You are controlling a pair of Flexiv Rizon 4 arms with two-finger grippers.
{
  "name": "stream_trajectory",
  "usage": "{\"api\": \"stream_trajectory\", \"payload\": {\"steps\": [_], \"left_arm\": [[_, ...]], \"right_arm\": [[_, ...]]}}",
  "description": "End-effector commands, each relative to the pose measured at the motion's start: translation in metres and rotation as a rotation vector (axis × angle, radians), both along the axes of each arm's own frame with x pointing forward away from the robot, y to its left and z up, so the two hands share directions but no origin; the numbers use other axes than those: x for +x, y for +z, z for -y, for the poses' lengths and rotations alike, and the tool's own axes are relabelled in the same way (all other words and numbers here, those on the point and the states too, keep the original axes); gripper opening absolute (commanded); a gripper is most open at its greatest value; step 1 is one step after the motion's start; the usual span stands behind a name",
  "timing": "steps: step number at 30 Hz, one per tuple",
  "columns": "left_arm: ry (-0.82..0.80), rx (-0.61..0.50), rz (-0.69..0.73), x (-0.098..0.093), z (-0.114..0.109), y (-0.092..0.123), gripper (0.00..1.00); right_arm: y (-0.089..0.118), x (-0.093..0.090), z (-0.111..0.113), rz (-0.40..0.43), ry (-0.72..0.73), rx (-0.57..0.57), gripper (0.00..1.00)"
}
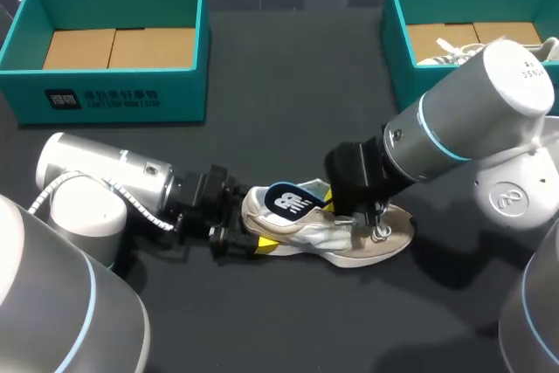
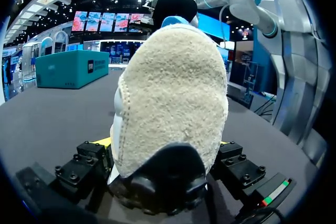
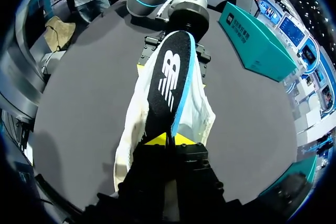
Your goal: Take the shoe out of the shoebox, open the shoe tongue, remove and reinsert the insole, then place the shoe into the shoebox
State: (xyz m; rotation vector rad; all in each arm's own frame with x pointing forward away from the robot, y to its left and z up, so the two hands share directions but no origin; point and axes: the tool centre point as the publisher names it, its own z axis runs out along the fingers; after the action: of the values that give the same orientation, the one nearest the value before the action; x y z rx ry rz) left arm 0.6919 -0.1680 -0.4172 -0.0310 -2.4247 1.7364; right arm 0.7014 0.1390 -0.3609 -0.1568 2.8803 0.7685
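The shoe [image 1: 349, 238] lies on the dark tabletop [image 1: 288, 93], near the middle, with its toe to the right. The left arm [image 1: 113, 176] comes in low from the left, and the left jaws are clenched on the heel. In the left wrist view the heel fills the space between them, and only slivers of yellow show on either side. The right arm [image 1: 454, 128] reaches over from the right. The right jaws pinch the insole [image 1: 288, 200], black with a blue edge, which stands up out of the shoe's opening. From above, that arm's black wrist hides the grip and the tongue. A teal shoebox [image 1: 113, 85] sits far left. A second shoebox [image 1: 397, 58] far right, partly cut off by the arm, holds another shoe [image 1: 441, 51], mostly hidden.
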Motion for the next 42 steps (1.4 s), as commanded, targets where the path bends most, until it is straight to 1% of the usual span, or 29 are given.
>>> {"api": "stream_trajectory", "payload": {"steps": [1,10,17,24,27,31,36,37,39,42], "left_arm": [[-0.001,0.0,0.0,0.001,0.001,-0.001,0.0],[-0.001,0.0,0.0,0.001,0.001,-0.001,0.0],[-0.001,0.0,0.0,0.001,0.001,-0.001,0.0],[-0.001,0.0,0.0,0.001,0.001,-0.001,0.0],[-0.001,0.0,0.0,0.001,0.001,-0.001,0.0],[-0.001,0.0,0.0,0.001,0.001,-0.001,0.0],[-0.001,0.0,0.0,0.001,0.001,-0.001,0.0],[-0.001,0.0,0.0,0.001,0.001,-0.001,0.0],[-0.001,0.0,0.0,0.001,0.001,-0.001,0.0],[-0.001,0.0,0.0,0.001,0.001,-0.001,0.0]], "right_arm": [[0.005,0.002,0.0,0.001,0.04,0.015,0.0],[0.012,0.01,-0.013,0.013,0.137,0.008,0.0],[0.011,0.009,-0.016,0.0,0.177,0.016,0.0],[0.01,0.008,-0.022,-0.028,0.195,0.006,0.0],[0.01,0.007,-0.026,-0.074,0.185,0.007,0.0],[0.013,0.005,-0.032,-0.106,0.175,0.018,0.0],[0.018,0.003,-0.036,-0.119,0.18,0.016,0.0],[0.018,0.002,-0.036,-0.124,0.182,0.017,0.03],[0.018,0.001,-0.037,-0.133,0.181,0.017,0.2],[0.018,0.0,-0.037,-0.152,0.17,0.023,0.37]]}}
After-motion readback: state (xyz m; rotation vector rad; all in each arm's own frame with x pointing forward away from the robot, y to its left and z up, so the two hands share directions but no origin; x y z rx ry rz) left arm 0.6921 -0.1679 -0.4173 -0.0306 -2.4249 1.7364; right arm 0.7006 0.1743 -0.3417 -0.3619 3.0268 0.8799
